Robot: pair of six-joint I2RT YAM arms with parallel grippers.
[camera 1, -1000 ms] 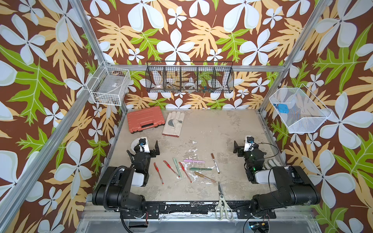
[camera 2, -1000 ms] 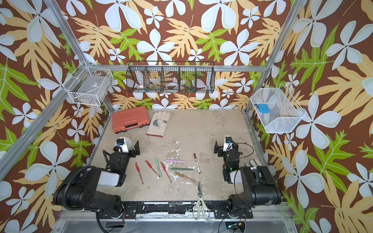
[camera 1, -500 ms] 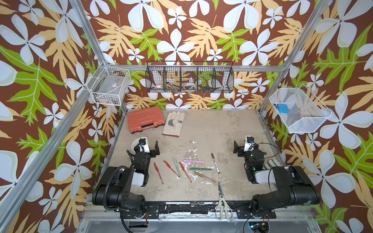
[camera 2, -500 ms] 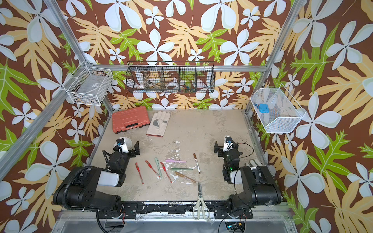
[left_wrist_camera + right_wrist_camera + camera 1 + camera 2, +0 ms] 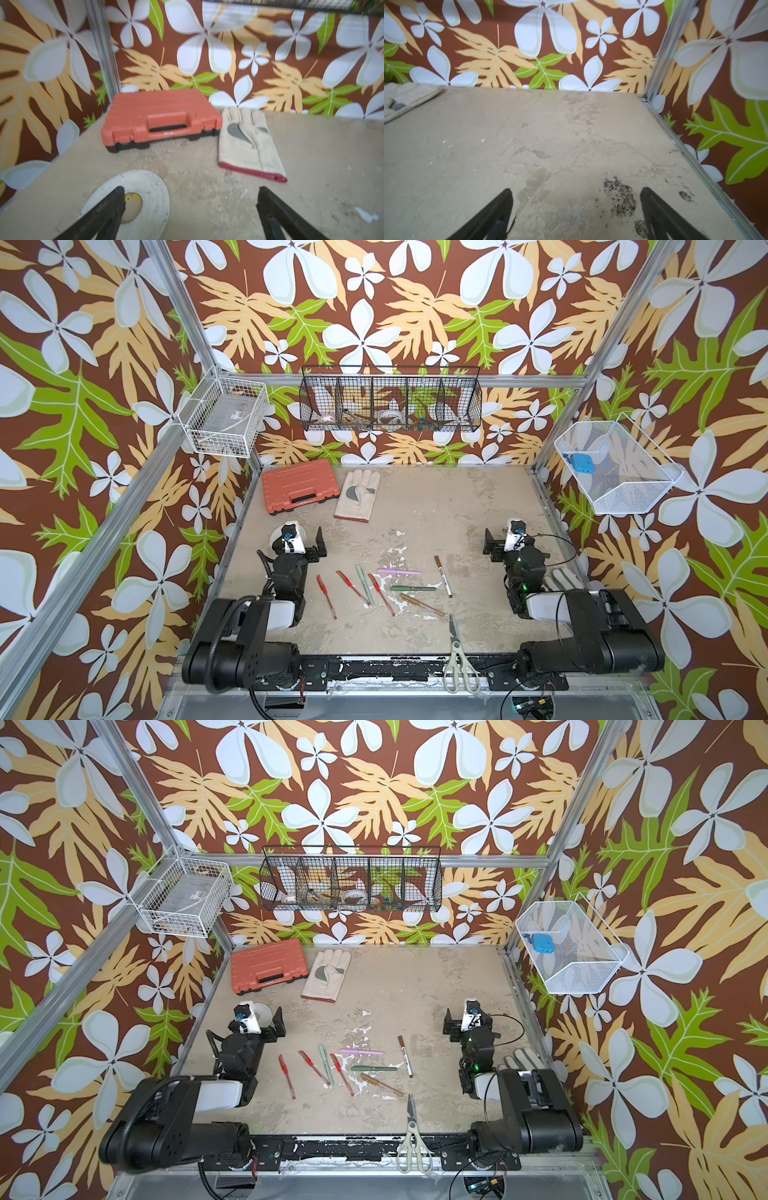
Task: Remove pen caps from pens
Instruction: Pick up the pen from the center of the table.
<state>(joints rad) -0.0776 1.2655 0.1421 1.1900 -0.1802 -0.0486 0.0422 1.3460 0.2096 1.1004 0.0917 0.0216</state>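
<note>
Several pens lie loose on the table's front middle in both top views. Among them are a red pen [image 5: 326, 595], a pale green pen [image 5: 364, 590], a lilac-pink pen [image 5: 399, 572], a dark green pen [image 5: 412, 588], a gold-brown pen [image 5: 422, 605] and a white marker [image 5: 444, 580]. The marker's brown pen cap [image 5: 437, 560] sits on its far end. My left gripper [image 5: 300, 538] [image 5: 191, 199] stands open left of the pens, holding nothing. My right gripper [image 5: 503, 537] [image 5: 576, 199] stands open to their right over bare table. Neither wrist view shows a pen.
An orange tool case [image 5: 300, 490] and a work glove [image 5: 358, 495] lie at the back left. A white tape roll [image 5: 145, 193] lies under my left fingers. Grey-handled scissors [image 5: 457, 651] lie at the front edge. A second glove [image 5: 561, 578] lies beside the right arm.
</note>
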